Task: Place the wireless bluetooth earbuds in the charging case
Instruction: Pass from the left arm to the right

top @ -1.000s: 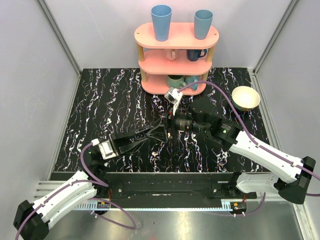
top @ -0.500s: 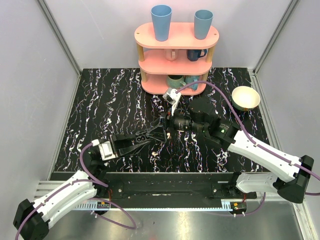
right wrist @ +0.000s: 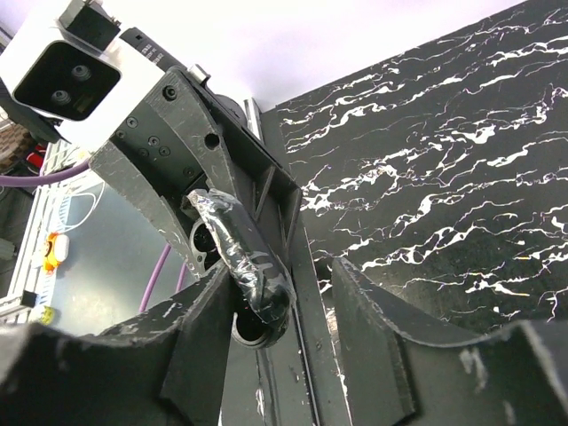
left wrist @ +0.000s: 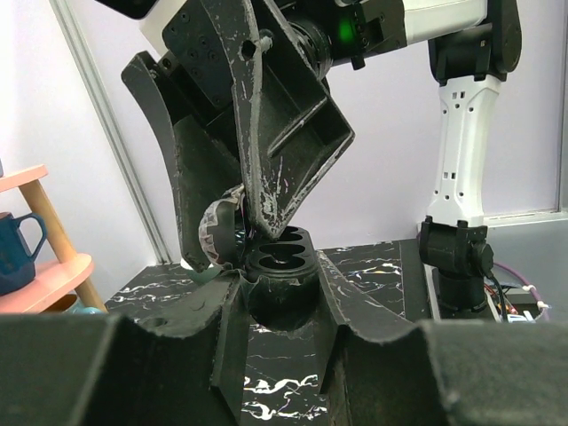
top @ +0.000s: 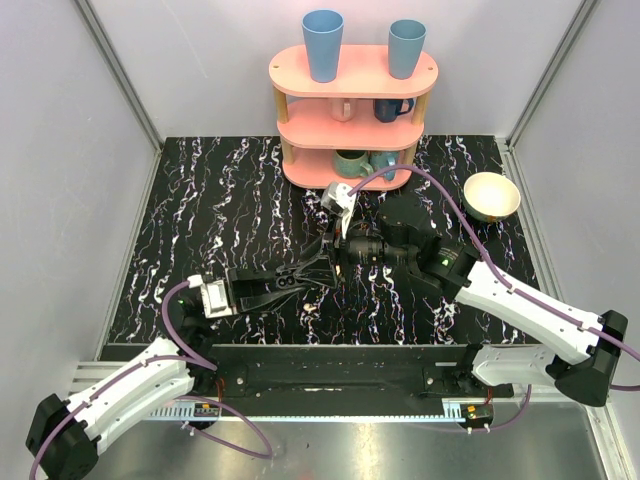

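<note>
The charging case (left wrist: 282,266) is dark, with two round wells that look empty. Its open lid (left wrist: 217,235), wrapped in black marbled film, stands up on its left side. My left gripper (left wrist: 280,302) is shut on the case body and holds it well above the mat. My right gripper (left wrist: 232,241) comes down from above with its jaws apart. In the right wrist view the lid (right wrist: 253,257) lies between the right gripper's (right wrist: 284,284) fingers, against the left one. No earbuds show. From above, both grippers (top: 330,260) meet mid-table and hide the case.
A pink three-tier shelf (top: 353,115) stands at the back with two blue cups (top: 322,45) on top and mugs on its lower tiers. A cream bowl (top: 491,196) sits at the right. The black marbled mat (top: 220,210) covers the table.
The right gripper has shifted slightly left over the case and its jaws have narrowed. The left gripper keeps its hold on the case, almost still.
</note>
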Available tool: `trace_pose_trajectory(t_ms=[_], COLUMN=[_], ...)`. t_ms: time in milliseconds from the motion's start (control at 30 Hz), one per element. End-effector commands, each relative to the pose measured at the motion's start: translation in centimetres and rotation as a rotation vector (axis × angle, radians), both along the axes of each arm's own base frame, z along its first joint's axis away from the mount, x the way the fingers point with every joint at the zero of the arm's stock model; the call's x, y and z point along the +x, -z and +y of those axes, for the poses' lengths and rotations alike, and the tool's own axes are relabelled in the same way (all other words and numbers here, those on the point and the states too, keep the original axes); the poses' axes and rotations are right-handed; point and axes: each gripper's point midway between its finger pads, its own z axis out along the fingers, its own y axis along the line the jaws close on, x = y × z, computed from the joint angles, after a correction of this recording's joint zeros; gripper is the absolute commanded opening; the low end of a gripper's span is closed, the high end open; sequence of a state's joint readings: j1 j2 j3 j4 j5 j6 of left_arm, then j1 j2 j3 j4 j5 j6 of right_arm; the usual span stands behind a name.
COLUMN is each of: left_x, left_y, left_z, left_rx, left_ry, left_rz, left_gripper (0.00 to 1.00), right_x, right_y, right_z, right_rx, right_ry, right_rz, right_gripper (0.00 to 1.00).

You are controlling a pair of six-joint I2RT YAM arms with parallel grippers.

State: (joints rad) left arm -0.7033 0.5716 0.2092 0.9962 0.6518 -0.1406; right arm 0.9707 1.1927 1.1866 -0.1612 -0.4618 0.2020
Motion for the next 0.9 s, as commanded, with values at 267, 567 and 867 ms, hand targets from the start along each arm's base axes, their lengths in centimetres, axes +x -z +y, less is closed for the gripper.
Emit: trace_pose_trajectory(t_ms=[267,567,867], left_x=[-1.7,-0.7,-0.3], left_y=[-3.3,-3.7,-3.7], left_z=[0.5,1.5,1.6], left_rx=[-0.071,-0.126,-0.137], left_ry=[0.048,-0.033,-0.053], left_rz=[-0.096,-0.084,-0.072], left_gripper=[0.03,0.14,0.19], right_x=[-0.5,-0.6,-0.7], right_y=[-2.3,-2.4,-2.2], right_z=[-0.2,-0.5,-0.5], right_rx=[0.08,0.099,0.094], right_ry=[-0.021,-0.017,-0.024], right_rz=[-0.095,-0.104,-0.104], right_gripper=[0.25,0.17,0.16])
